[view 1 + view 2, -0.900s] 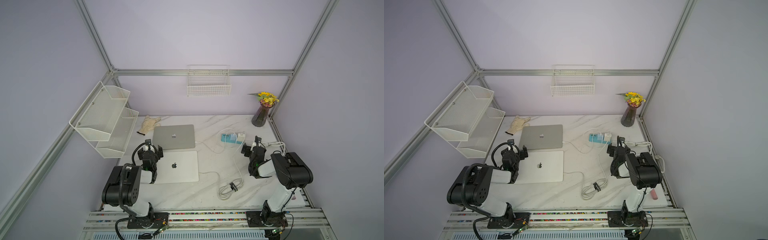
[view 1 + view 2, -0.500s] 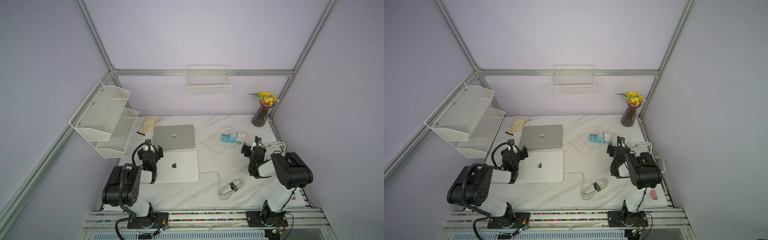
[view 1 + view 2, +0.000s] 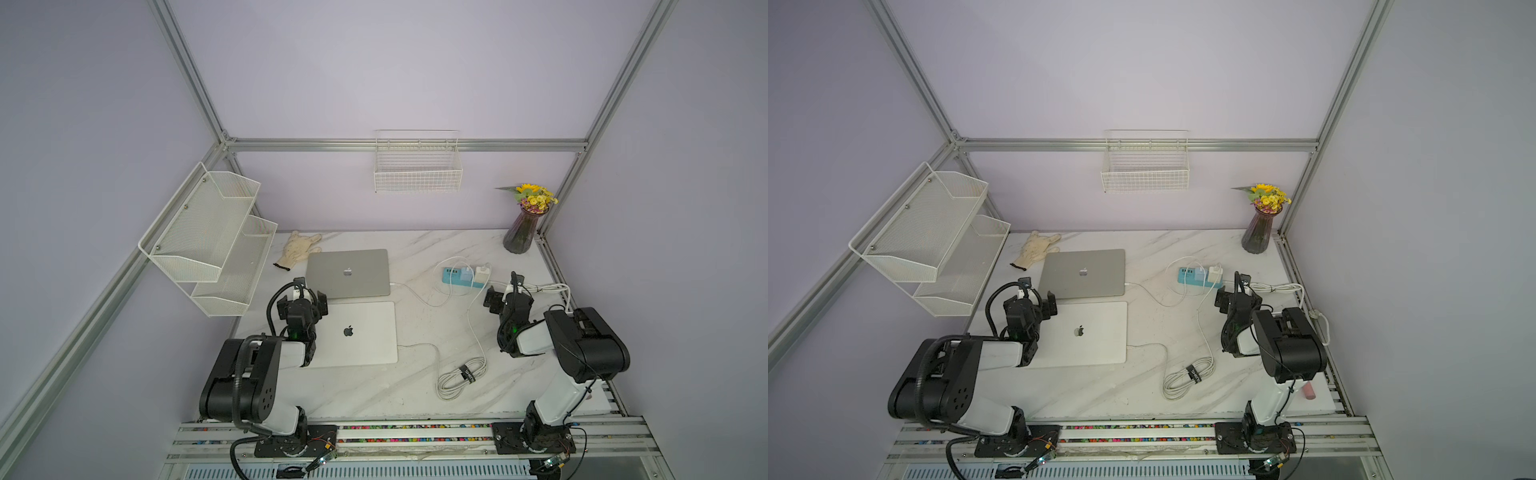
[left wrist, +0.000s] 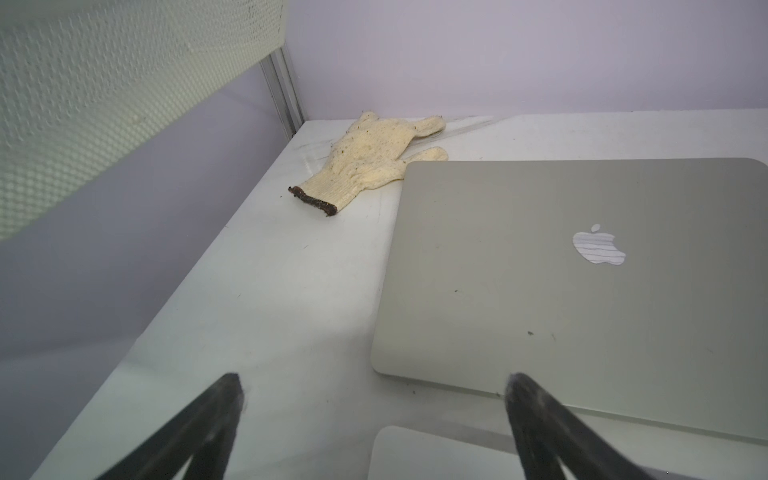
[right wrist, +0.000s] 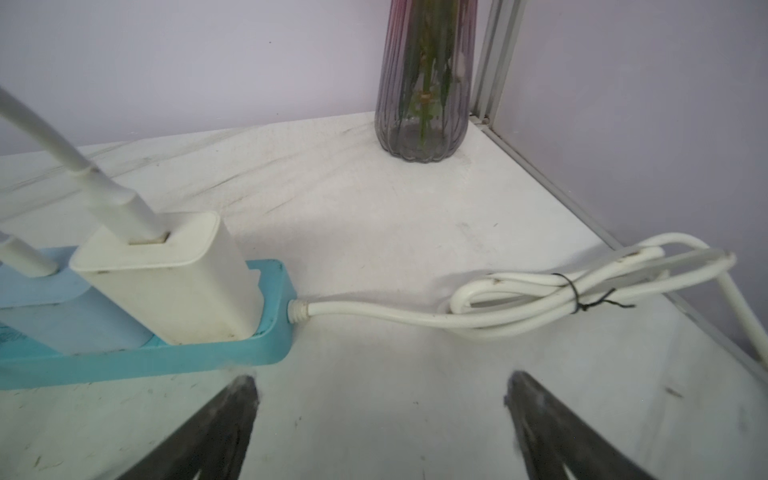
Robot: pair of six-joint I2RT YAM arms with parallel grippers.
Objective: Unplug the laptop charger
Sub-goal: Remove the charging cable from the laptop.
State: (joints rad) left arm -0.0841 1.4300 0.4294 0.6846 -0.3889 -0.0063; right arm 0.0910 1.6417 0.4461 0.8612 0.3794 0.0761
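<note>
On the far right of a marble-look table (image 3: 419,245), a white charger (image 5: 174,282) is seen plugged upright into a blue power strip (image 5: 166,361), beside a pale blue adapter (image 5: 62,328). A white cable (image 5: 112,199) is plugged into the charger's top. The right gripper (image 5: 380,382) is held with its jaws spread wide, low over bare table just near of the strip's right end, touching nothing. The strip's own cord (image 5: 353,311) is laid out to the right in a tied loop, and a purple glass vase (image 5: 422,104) is stood in the far right corner. At left, the left gripper (image 4: 374,384) is likewise spread wide and empty at the near left corner of the far laptop (image 4: 582,270), with the near laptop (image 4: 436,457) close by. A knitted glove (image 4: 365,166) is left at the far left, and a bundled cable (image 3: 451,382) is coiled right of the near laptop.
</note>
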